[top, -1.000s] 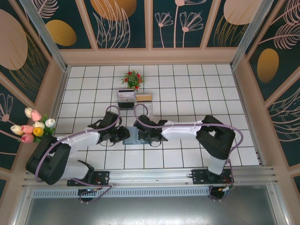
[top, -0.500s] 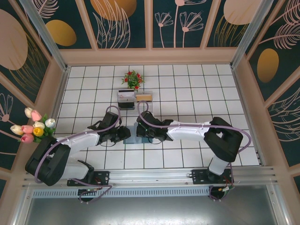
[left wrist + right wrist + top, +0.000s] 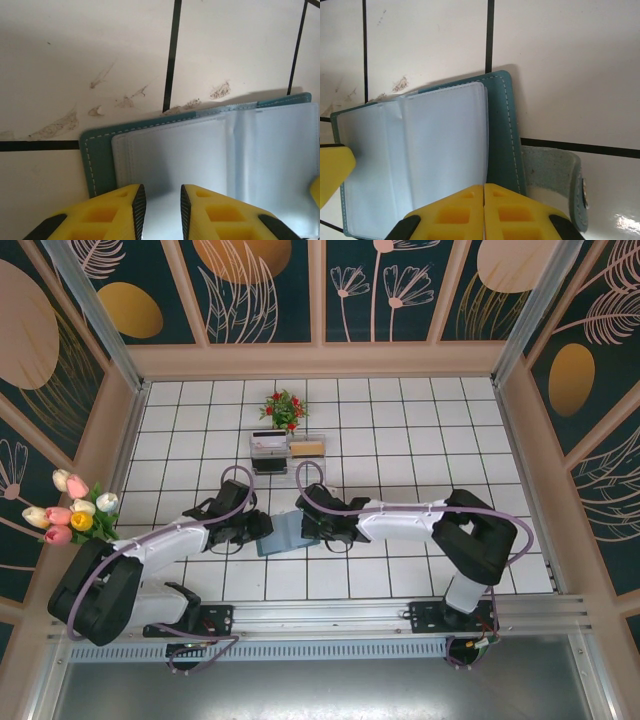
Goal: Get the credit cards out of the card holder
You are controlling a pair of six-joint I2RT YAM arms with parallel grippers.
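Tiled table (image 3: 400,440), open card holder (image 3: 283,536), left hand (image 3: 161,195) part-open at one end, right hand (image 3: 484,190) shut opposite

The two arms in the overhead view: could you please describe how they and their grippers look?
Both the left arm and right arm have white tubular links, bulky black joints and looping purple cables. The wrist views show blocky yellow fingers with hollow square recesses and thin black pads.

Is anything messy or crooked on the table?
Yes. The open teal wallet lies crooked across the black tile lines, and its snap strap flops out to one side. The white tile just past the wallet's edge has brownish smudges, like dirt or scuffs.
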